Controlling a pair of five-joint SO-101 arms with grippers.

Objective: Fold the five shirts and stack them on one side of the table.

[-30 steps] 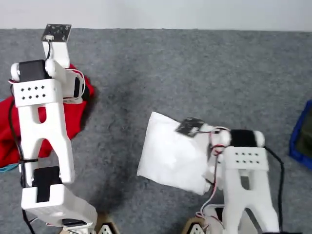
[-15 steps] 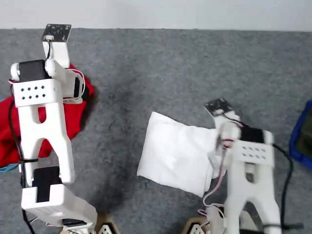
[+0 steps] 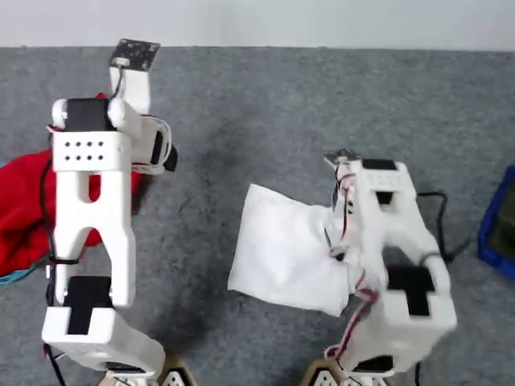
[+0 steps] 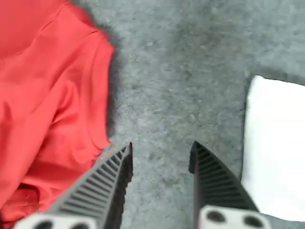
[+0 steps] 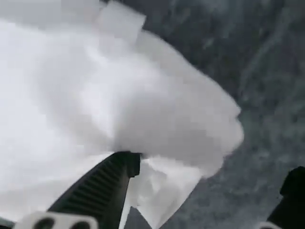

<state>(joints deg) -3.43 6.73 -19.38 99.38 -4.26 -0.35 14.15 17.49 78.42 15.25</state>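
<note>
Apparently folded and ready for stacking, the white shirt (image 3: 282, 257) lies as a flat packet in the middle of the grey table (image 3: 241, 104), while the red shirt (image 3: 20, 217) sits crumpled on the left arm's side, likely next in line. The right gripper (image 5: 212, 169) stands wide open at the white shirt's edge, cloth brushing one finger but not pinched. The left gripper (image 4: 159, 157) hangs open and empty above bare table between the two shirts.

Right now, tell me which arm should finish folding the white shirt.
Right. The right hand is open at the edge of the white shirt. The left hand hangs open over bare table beside the red shirt.
</note>
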